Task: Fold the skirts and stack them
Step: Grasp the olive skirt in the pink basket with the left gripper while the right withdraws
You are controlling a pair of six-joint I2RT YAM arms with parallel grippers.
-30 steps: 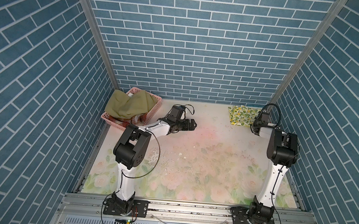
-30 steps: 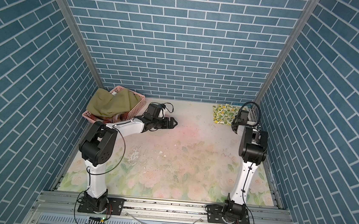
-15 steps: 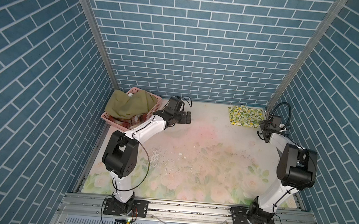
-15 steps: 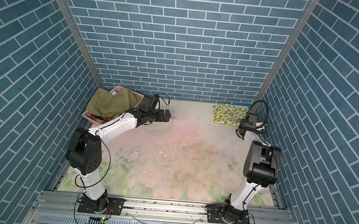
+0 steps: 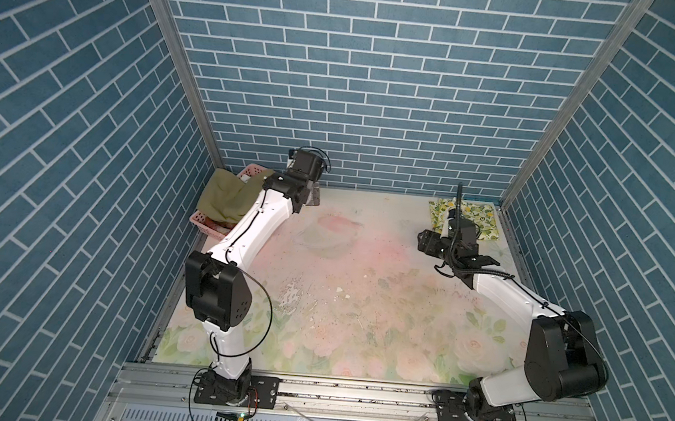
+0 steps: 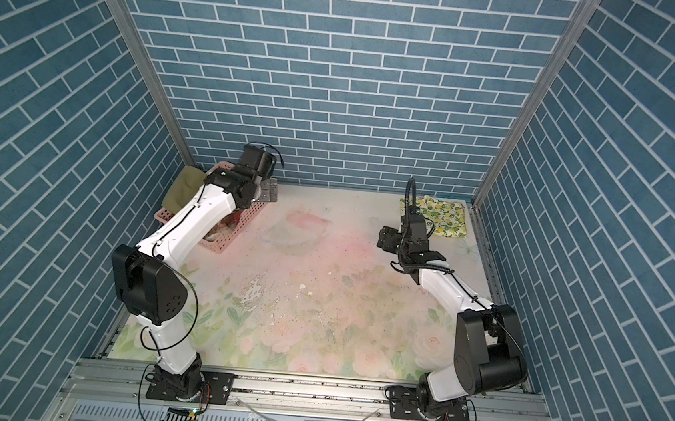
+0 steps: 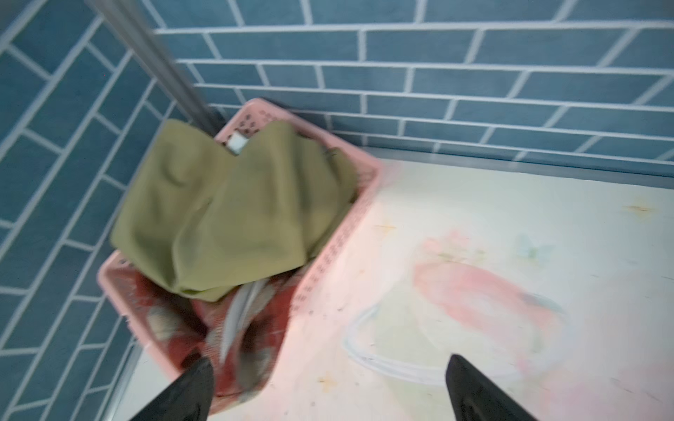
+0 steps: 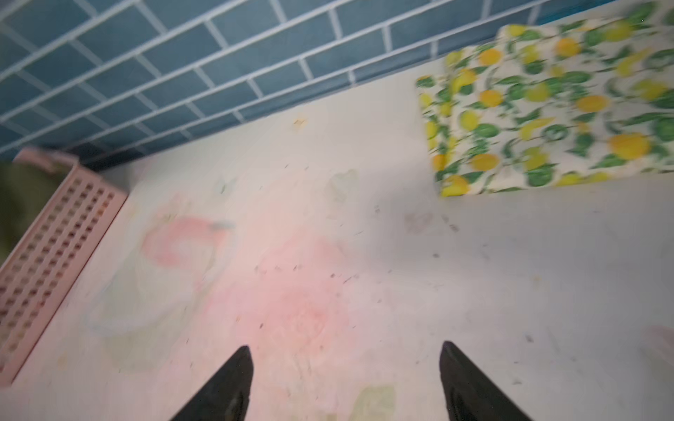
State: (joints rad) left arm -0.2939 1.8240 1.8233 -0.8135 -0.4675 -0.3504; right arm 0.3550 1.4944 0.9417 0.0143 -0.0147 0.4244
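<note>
Taking the table in a top view as my clock face, with 12 at the back wall, the pink basket (image 5: 205, 220) sits at 10 o'clock, tight in the corner. The olive green skirt (image 5: 226, 197) lies crumpled on top of it and spills over the rim on the wall side. In the left wrist view I see the plaid skirt (image 7: 171, 320) bunched under the olive one, at the basket's near end. A pale fold of cloth lies in there too, too blurred for me to name.

My left gripper (image 7: 330, 357) hangs at about 11 o'clock, over the basket's side that faces the table middle. Its fingers are spread wide with nothing between them: one fingertip lies over the basket's corner, the other over the bare rose-printed table covering (image 5: 362, 284).

At the 3 o'clock side, my right gripper (image 8: 345, 346) is above the covering, fingers apart and empty. In both top views it is at roughly 7 o'clock from the lemon-print skirt (image 6: 447, 219), near it but not touching. That skirt lies folded flat at 1 o'clock, against the back wall and close to the right-hand corner post.
</note>
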